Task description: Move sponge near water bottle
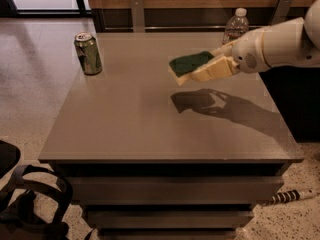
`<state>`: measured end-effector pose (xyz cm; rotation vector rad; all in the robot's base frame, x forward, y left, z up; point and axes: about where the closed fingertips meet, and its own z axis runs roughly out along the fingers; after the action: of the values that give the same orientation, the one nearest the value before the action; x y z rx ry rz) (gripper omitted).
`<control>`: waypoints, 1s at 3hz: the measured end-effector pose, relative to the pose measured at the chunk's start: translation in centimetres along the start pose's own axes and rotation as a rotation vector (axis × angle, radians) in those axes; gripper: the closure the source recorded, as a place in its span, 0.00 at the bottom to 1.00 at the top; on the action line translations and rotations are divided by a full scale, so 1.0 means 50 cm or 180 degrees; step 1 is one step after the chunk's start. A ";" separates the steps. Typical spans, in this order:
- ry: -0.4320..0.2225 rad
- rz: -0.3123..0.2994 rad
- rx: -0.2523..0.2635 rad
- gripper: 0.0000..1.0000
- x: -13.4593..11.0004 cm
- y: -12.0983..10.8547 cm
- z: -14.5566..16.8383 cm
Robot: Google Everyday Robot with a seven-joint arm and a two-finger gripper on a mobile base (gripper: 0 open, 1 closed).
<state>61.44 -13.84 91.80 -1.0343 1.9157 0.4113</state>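
Note:
My gripper (pixel 212 64) comes in from the right and is shut on the sponge (pixel 189 64), dark green top over pale yellow foam. It holds the sponge in the air above the grey table (pixel 130 119); its shadow lies on the tabletop below. The water bottle (pixel 235 26), clear with a white cap, stands at the table's far right edge, just behind my arm and partly hidden by it.
A green drink can (pixel 88 53) stands at the table's far left. A dark chair base (pixel 30 204) sits on the floor at the lower left. A dark cabinet (pixel 295 99) stands to the table's right. A wooden wall with metal brackets runs behind.

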 end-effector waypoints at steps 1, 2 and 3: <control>-0.0008 0.0183 -0.0052 1.00 -0.103 0.038 0.070; -0.0066 0.0326 0.0028 1.00 -0.176 0.064 0.147; -0.0162 0.0391 0.0132 1.00 -0.212 0.073 0.222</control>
<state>67.32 0.62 94.13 -0.8742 1.9401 0.4610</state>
